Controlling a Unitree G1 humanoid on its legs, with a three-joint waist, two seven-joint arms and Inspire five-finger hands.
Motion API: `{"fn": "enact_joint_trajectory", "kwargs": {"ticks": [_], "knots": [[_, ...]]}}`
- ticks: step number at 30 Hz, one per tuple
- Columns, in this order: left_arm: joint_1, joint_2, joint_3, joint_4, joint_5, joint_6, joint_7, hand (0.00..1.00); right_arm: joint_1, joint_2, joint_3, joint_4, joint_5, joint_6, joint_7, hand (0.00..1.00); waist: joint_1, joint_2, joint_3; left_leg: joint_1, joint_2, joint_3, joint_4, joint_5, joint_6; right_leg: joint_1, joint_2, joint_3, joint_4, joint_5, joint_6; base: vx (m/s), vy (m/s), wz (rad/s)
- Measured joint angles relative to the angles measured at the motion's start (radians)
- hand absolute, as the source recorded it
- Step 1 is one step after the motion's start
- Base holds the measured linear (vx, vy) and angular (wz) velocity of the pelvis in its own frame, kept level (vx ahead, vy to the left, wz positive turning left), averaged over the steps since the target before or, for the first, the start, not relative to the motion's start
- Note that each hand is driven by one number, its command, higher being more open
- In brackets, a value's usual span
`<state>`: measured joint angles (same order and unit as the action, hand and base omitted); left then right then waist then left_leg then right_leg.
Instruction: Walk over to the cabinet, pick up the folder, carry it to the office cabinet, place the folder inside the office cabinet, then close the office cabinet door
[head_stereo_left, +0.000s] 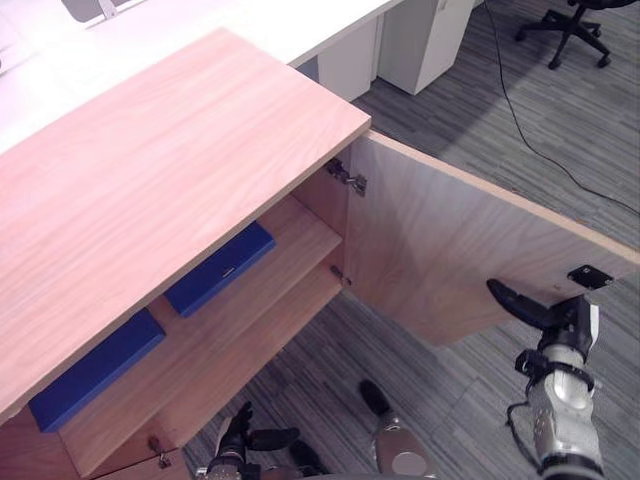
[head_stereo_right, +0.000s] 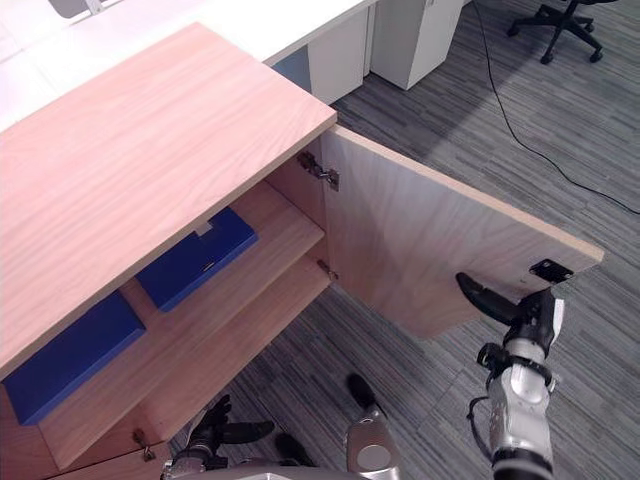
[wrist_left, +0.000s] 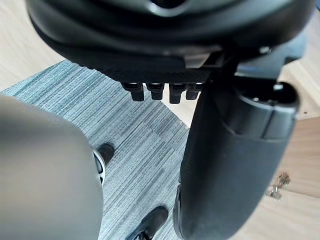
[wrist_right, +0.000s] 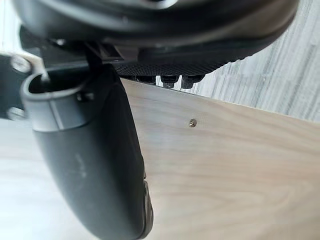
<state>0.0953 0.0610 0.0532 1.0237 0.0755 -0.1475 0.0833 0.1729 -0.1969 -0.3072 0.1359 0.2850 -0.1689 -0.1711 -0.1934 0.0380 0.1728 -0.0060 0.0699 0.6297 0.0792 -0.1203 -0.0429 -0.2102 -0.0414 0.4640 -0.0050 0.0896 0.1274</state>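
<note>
- You appear to be at the last step: the office cabinet (head_stereo_left: 170, 170) stands with its door (head_stereo_left: 450, 250) swung wide, and it needs closing.
- The folder looks already stowed. A blue folder (head_stereo_left: 220, 268) lies flat on the upper shelf (head_stereo_left: 290, 255) near the hinge side and a second blue folder (head_stereo_left: 95, 370) lies further along it. You cannot tell which of them is the one carried here.
- Your right hand (head_stereo_left: 555, 325) is up at the door's free edge, just below the black catch plate (head_stereo_left: 590, 275), on the inner-face side.
- It holds nothing. The thumb (wrist_right: 90, 165) is spread wide along the wood and the fingers (wrist_right: 170, 79) sit at the door's edge, with carpet (wrist_right: 280, 65) showing past them. Whether the hand actually presses the panel is not clear.
- To close well, get the fingers behind that free edge, far from the hinges (head_stereo_left: 347, 178), and sweep the door round in its arc towards the cabinet.
- Both folders sit behind the shelf's front edge, so the door should meet nothing.
- Keep your left hand (head_stereo_left: 237, 443), low by the cabinet's foot, relaxed and empty, clear of the closing gap.
</note>
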Motion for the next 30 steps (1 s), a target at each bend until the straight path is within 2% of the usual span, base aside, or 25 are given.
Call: {"fn": "enact_joint_trajectory", "kwargs": {"ticks": [1, 3, 4, 7, 8, 10, 11, 12, 14, 16, 19, 21, 23, 24, 26, 27, 28, 30], "knots": [[-0.002, -0.003, 0.0, 0.0, 0.004, 0.001, 0.001, 1.0, 0.066, 0.045, 0.024, -0.079, -0.017, 0.001, -0.001, 1.0, -0.006, -0.003, 0.003, 0.001, 0.005, 0.0, 0.004, -0.001, -0.002, 0.002, 0.004, 0.002, 0.0, 0.002, -0.001, -0.02, -0.056, -0.09], [-0.012, -0.007, 0.0, 0.005, 0.005, 0.003, 0.003, 1.0, 0.273, 0.136, 0.157, -0.275, -0.035, 0.002, -0.006, 1.0, -0.022, -0.022, 0.017, 0.004, 0.027, 0.005, 0.038, -0.015, -0.008, 0.015, 0.015, 0.007, 0.001, 0.009, -0.003, -0.02, -0.063, -0.12], [-0.017, -0.006, 0.0, 0.006, 0.006, 0.006, 0.002, 1.0, 0.329, 0.15, 0.201, -0.316, -0.036, 0.003, -0.006, 1.0, -0.022, -0.03, 0.021, 0.006, 0.035, 0.009, 0.046, -0.02, -0.007, 0.019, 0.02, 0.011, 0.002, 0.012, -0.003, -0.05, -0.075, -0.2], [-0.06, 0.018, -0.027, 0.009, 0.047, 0.01, 0.001, 1.0, 0.596, 0.141, 0.493, -0.463, -0.035, 0.005, -0.001, 1.0, -0.024, -0.089, 0.04, 0.006, 0.068, 0.01, 0.094, -0.045, -0.018, 0.032, 0.04, 0.017, 0.011, 0.018, -0.002, -0.07, -0.06, -0.13], [-0.072, 0.033, -0.043, 0.01, 0.05, 0.01, 0.0, 1.0, 0.61, 0.125, 0.537, -0.463, -0.035, 0.006, 0.006, 1.0, -0.024, -0.105, 0.042, 0.005, 0.074, 0.01, 0.106, -0.047, -0.019, 0.032, 0.045, 0.017, 0.017, 0.015, 0.002, -0.09, -0.071, -0.03], [-0.136, 0.116, -0.098, 0.045, 0.086, 0.009, -0.037, 1.0, 0.616, 0.02, 0.665, -0.462, -0.036, 0.031, 0.069, 1.0, -0.017, -0.164, 0.047, -0.009, 0.099, -0.008, 0.159, -0.057, -0.019, 0.033, 0.057, 0.001, 0.04, 0.013, 0.004, -0.12, -0.093, 0.14], [-0.175, 0.167, -0.103, 0.062, 0.098, 0.01, -0.055, 1.0, 0.601, -0.053, 0.717, -0.464, -0.044, 0.049, 0.134, 1.0, -0.01, -0.193, 0.048, -0.021, 0.116, -0.03, 0.198, -0.065, -0.02, 0.036, 0.064, -0.019, 0.055, 0.012, 0.003, -0.12, -0.089, 0.32], [-0.192, 0.188, -0.103, 0.068, 0.104, 0.01, -0.058, 1.0, 0.585, -0.083, 0.736, -0.465, -0.047, 0.058, 0.167, 1.0, -0.007, -0.205, 0.047, -0.03, 0.125, -0.044, 0.218, -0.068, -0.021, 0.04, 0.066, -0.033, 0.059, 0.011, 0.002, -0.13, -0.083, 0.48], [-0.244, 0.243, -0.102, 0.07, 0.105, 0.01, -0.063, 1.0, 0.484, -0.168, 0.797, -0.477, -0.053, 0.091, 0.292, 1.0, 0.038, -0.236, 0.05, -0.04, 0.145, -0.098, 0.273, -0.076, -0.025, 0.076, 0.067, -0.084, 0.067, 0.008, -0.004, -0.13, -0.056, 0.59], [-0.248, 0.265, -0.104, 0.047, 0.104, 0.009, -0.063, 1.0, 0.407, -0.189, 0.828, -0.495, -0.053, 0.091, 0.331, 1.0, 0.064, -0.247, 0.052, -0.052, 0.143, -0.156, 0.29, -0.083, -0.014, 0.103, 0.057, -0.137, 0.07, -0.006, -0.021, -0.11, -0.017, 0.84], [-0.234, 0.298, -0.121, 0.033, 0.101, 0.01, -0.062, 1.0, 0.264, -0.178, 0.841, -0.547, -0.05, 0.09, 0.354, 1.0, 0.101, -0.285, 0.026, -0.121, 0.121, -0.27, 0.292, -0.075, -0.017, 0.103, 0.028, -0.251, 0.055, -0.02, -0.031, -0.06, -0.012, 1.03], [-0.205, 0.303, -0.127, 0.034, 0.101, 0.021, -0.062, 1.0, 0.138, -0.158, 0.821, -0.516, -0.052, 0.09, 0.345, 1.0, 0.119, -0.296, 0.017, -0.179, 0.103, -0.346, 0.292, -0.053, -0.014, 0.096, 0.009, -0.334, 0.039, -0.026, -0.041, 0.0, -0.009, 1.15], [-0.178, 0.297, -0.126, 0.035, 0.1, 0.037, -0.059, 1.0, 0.051, -0.133, 0.786, -0.447, -0.064, 0.079, 0.333, 1.0, 0.136, -0.296, 0.017, -0.217, 0.089, -0.393, 0.297, -0.037, -0.011, 0.086, -0.002, -0.382, 0.036, -0.026, -0.042, 0.05, 0.022, 0.93], [-0.143, 0.287, -0.114, 0.035, 0.099, 0.053, -0.056, 1.0, -0.065, -0.091, 0.739, -0.354, -0.096, 0.064, 0.308, 1.0, 0.153, -0.291, 0.02, -0.254, 0.079, -0.439, 0.311, -0.033, -0.01, 0.085, -0.01, -0.432, 0.029, -0.025, -0.051, 0.08, 0.046, 0.91], [-0.136, 0.28, -0.081, 0.032, 0.072, 0.053, -0.05, 1.0, -0.144, -0.055, 0.707, -0.277, -0.134, 0.057, 0.269, 1.0, 0.163, -0.287, 0.023, -0.272, 0.069, -0.467, 0.312, -0.029, -0.004, 0.088, -0.016, -0.464, 0.025, -0.024, -0.059, 0.07, 0.035, 0.66], [-0.135, 0.266, -0.064, 0.024, 0.063, 0.052, -0.038, 1.0, -0.223, -0.022, 0.673, -0.195, -0.161, 0.053, 0.237, 1.0, 0.179, -0.281, 0.027, -0.282, 0.06, -0.486, 0.315, -0.028, 0.001, 0.092, -0.021, -0.486, 0.025, -0.027, -0.063, 0.06, 0.037, 0.53], [-0.117, 0.252, -0.039, 0.001, 0.062, 0.051, -0.035, 1.0, -0.233, -0.003, 0.628, -0.144, -0.173, 0.028, 0.175, 1.0, 0.183, -0.273, 0.034, -0.284, 0.054, -0.502, 0.323, -0.027, 0.008, 0.103, -0.022, -0.5, 0.027, -0.027, -0.064, 0.07, 0.055, 0.39], [-0.099, 0.244, -0.021, -0.004, 0.059, 0.047, -0.026, 1.0, -0.28, 0.015, 0.563, -0.05, -0.205, 0.038, 0.132, 1.0, 0.18, -0.262, 0.035, -0.285, 0.05, -0.507, 0.326, -0.03, 0.009, 0.107, -0.025, -0.504, 0.032, -0.028, -0.063, 0.01, 0.053, 0.15]]}}
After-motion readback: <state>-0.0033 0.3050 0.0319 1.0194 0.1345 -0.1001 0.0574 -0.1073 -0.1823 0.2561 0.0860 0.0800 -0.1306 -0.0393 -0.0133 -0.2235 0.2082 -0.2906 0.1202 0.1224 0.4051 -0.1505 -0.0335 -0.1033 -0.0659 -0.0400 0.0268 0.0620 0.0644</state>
